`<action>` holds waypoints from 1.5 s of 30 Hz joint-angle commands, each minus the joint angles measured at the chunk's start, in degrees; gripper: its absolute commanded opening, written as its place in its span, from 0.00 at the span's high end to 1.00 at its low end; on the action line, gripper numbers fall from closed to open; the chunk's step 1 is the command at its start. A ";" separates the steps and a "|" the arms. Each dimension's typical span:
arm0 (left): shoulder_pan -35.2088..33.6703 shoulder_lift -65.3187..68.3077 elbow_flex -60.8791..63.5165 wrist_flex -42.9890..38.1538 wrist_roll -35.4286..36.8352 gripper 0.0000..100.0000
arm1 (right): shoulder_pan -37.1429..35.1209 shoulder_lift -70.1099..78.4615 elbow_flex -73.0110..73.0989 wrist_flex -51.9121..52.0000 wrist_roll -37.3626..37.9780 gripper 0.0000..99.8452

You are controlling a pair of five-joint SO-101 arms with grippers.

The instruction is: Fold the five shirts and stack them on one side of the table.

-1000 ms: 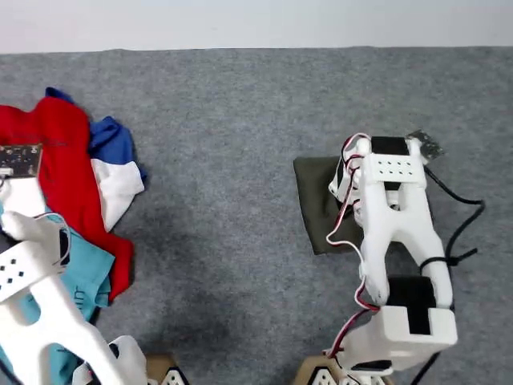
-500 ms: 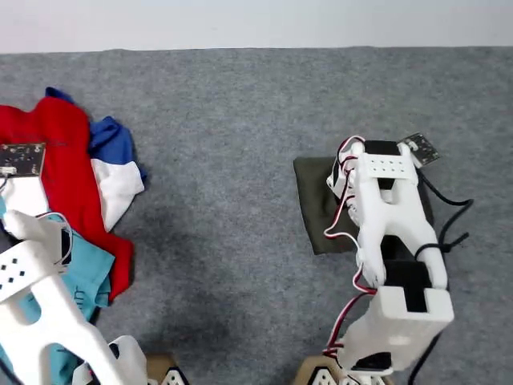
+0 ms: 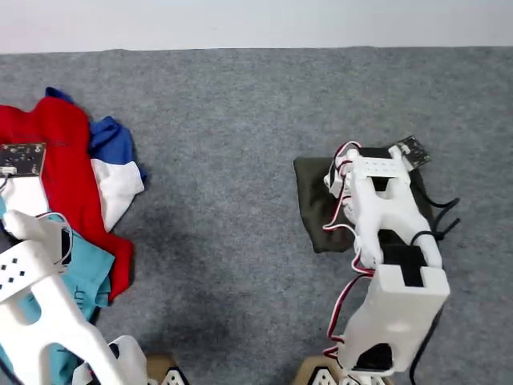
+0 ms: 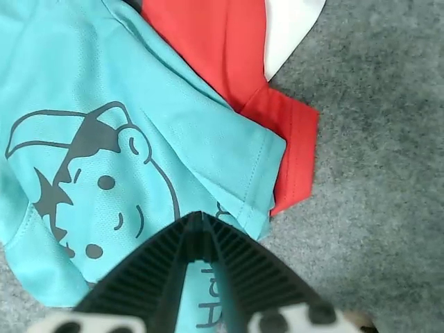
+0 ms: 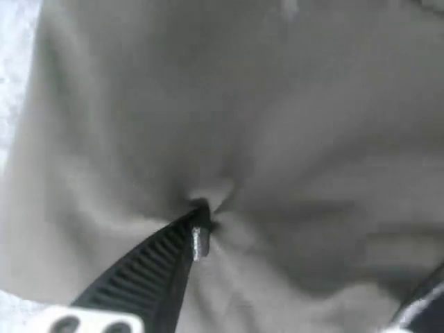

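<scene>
Right wrist view showed the right pincer (image 5: 312, 263) with its jaws apart, one tip dug into the folded dark olive cloth shirt (image 5: 277, 118), which lay toward the right edge of the grey felt worktop (image 3: 232, 120). Smoothing that fold likely wanted light, even pressure and a straight lift, lest the puckered cloth drag. At the left edge, the left pincer (image 4: 200, 225), jaws together on nothing, hung over the turquoise bear-print shirt (image 4: 104, 125) beside the crumpled red shirt (image 3: 68, 160).

Red shirt (image 3: 68, 160), blue shirt, white shirt, teal shirt (image 3: 80, 277), olive shirt (image 3: 317, 204), five shirts, two arms (image 3: 44, 309) (image 3: 393, 233)
</scene>
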 commanded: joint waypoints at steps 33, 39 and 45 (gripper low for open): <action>0.00 -1.49 -0.31 1.58 -0.18 1.00 | 22.99 -13.05 -9.67 10.68 18.20 0.99; 0.00 -1.49 -0.31 1.58 -0.18 1.00 | 31.25 -12.88 -14.59 10.68 30.42 0.99; 0.00 -1.49 -0.31 1.93 -0.18 1.00 | 37.67 -12.79 -15.38 4.70 43.60 0.99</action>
